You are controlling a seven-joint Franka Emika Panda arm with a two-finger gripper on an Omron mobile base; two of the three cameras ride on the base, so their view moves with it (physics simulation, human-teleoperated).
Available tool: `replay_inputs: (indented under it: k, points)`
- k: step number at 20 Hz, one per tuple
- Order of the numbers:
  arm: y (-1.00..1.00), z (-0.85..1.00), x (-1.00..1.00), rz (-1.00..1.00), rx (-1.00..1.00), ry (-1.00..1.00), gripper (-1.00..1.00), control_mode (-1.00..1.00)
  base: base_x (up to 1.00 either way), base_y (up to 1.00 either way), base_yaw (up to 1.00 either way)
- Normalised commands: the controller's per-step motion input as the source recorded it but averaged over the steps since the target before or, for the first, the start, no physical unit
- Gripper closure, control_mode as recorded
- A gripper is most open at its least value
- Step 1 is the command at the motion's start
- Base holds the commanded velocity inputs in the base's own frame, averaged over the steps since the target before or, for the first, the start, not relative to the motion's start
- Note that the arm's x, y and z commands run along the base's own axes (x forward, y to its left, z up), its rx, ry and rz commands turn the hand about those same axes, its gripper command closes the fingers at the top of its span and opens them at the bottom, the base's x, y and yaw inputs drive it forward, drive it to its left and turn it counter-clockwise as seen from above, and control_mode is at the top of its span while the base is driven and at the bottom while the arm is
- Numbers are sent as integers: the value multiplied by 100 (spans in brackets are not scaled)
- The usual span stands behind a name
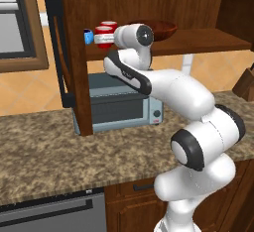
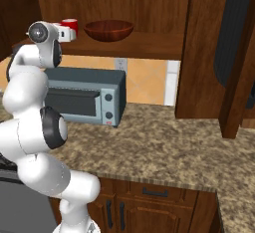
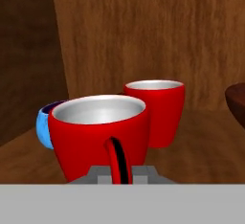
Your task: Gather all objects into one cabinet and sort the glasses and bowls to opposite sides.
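All four items sit on the cabinet (image 1: 74,52) shelf. The wooden bowl (image 2: 108,30) rests near the middle. The three drinking vessels are grouped at the left end: a blue cup (image 3: 45,125) nearest the side wall, a second red mug (image 3: 158,110) just behind and beside the front red mug (image 3: 98,134).

The end effector (image 3: 119,173) is closed on the handle of the front red mug, which stands upright at shelf level; whether its base touches the shelf cannot be told.

In my judgement gathering is essentially complete and the sorting is achieved; releasing this mug and withdrawing remain.

Materials: both mugs are glossy red with pale interiors and tapered walls. The blue cup is rounder and dark inside. The bowl is wide, shallow and dark brown. The shelf shows streaked wood grain.
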Motion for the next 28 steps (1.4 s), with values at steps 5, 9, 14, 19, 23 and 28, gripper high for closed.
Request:
replay_inputs:
  k: [5, 9, 14, 19, 23, 28]
  points:
    - [3, 0, 0, -2, 1, 0, -100, -100, 0, 0, 0]
    - [0, 4, 0, -3, 0, 0, -100, -100, 0, 0, 0]
    - [0, 15, -21, -7, 1, 0, -100, -100, 0, 0, 0]
    - [-18, 15, -55, -11, 4, 0, -100, -100, 0, 0, 0]
    - [-30, 6, -79, -17, 14, 0, -100, -100, 0, 0, 0]
    - [-65, 47, -39, -20, 22, 1, -100, -100, 0, 0, 0]
